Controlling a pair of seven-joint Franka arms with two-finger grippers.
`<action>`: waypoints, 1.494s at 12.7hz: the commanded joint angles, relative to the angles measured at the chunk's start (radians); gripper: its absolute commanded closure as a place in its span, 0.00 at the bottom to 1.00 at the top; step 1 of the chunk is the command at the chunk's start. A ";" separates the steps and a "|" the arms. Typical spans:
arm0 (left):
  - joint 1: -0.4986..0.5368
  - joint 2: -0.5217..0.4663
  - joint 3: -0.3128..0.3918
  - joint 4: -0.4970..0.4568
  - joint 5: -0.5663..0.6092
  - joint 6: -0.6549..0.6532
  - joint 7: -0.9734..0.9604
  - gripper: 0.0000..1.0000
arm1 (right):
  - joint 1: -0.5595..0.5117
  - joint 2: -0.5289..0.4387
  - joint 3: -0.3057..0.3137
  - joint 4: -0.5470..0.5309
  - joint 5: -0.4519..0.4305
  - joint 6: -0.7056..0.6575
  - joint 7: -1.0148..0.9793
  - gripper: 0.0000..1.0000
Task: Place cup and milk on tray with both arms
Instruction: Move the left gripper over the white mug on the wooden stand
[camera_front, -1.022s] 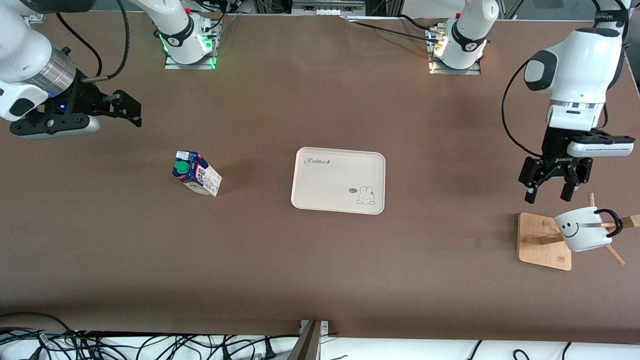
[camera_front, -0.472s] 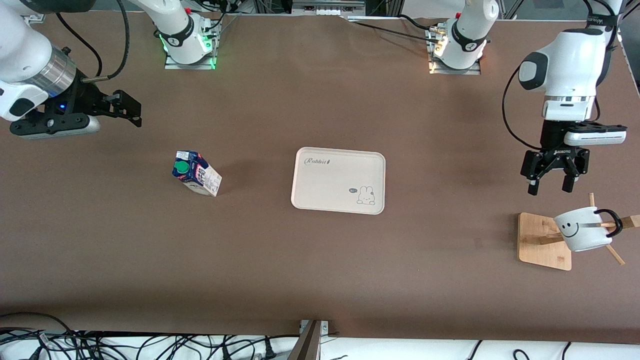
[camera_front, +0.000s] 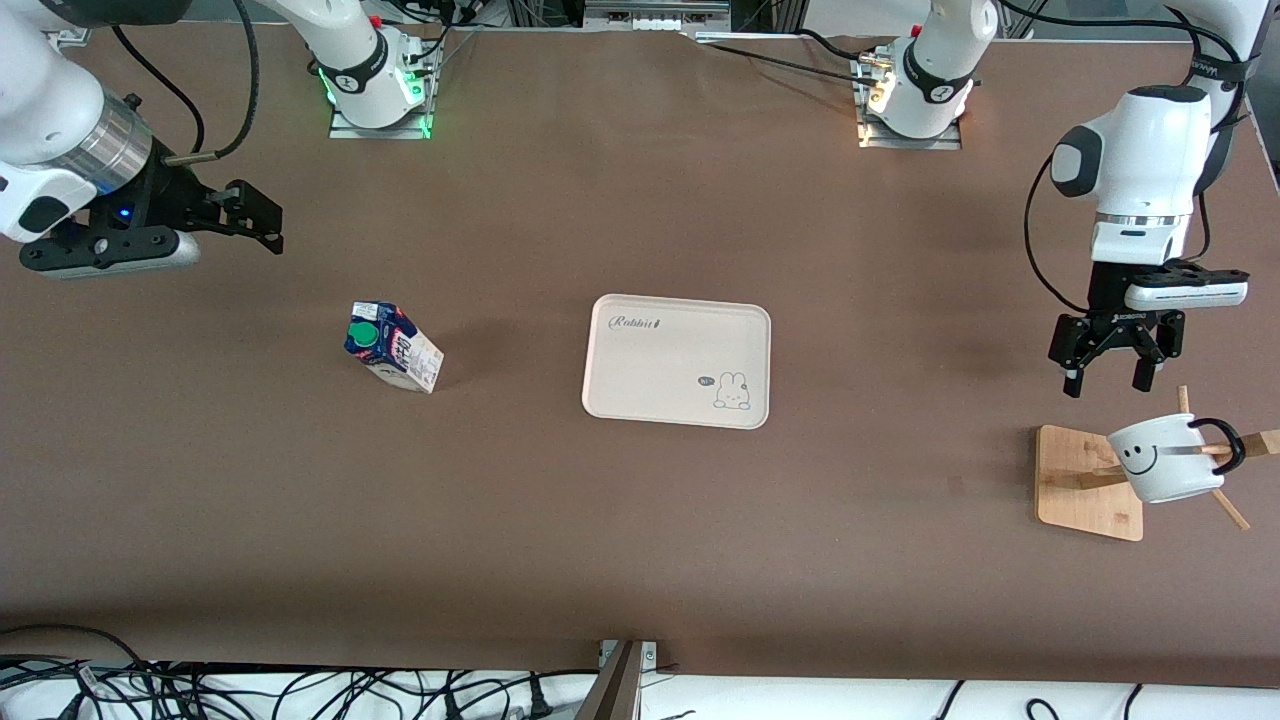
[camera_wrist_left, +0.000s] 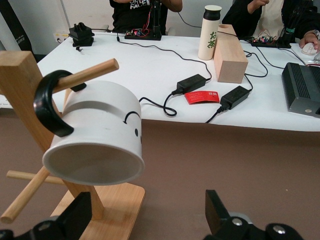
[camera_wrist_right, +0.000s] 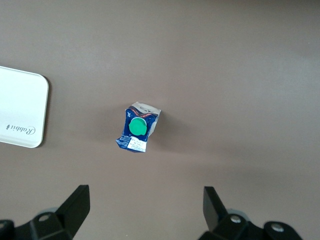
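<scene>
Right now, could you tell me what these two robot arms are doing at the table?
Nothing is held yet. The left end effector hangs open above the table beside the wooden rack, where the white smiley-face ceramic mug hangs by its black handle. The right end effector waits open at its own end of the table. The dark blue gable-top milk carton stands on the table, and the cream rectangular tray holds nothing.
</scene>
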 joint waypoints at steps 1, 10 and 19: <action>0.061 0.048 -0.007 0.049 0.098 0.010 -0.001 0.00 | 0.004 -0.020 0.002 -0.015 -0.009 -0.003 0.016 0.00; 0.094 0.173 -0.009 0.196 0.221 0.010 -0.001 0.00 | 0.004 -0.018 0.002 -0.015 -0.009 -0.001 0.016 0.00; 0.090 0.218 -0.029 0.250 0.232 0.010 -0.003 0.00 | 0.002 -0.016 -0.003 -0.015 -0.008 0.003 0.016 0.00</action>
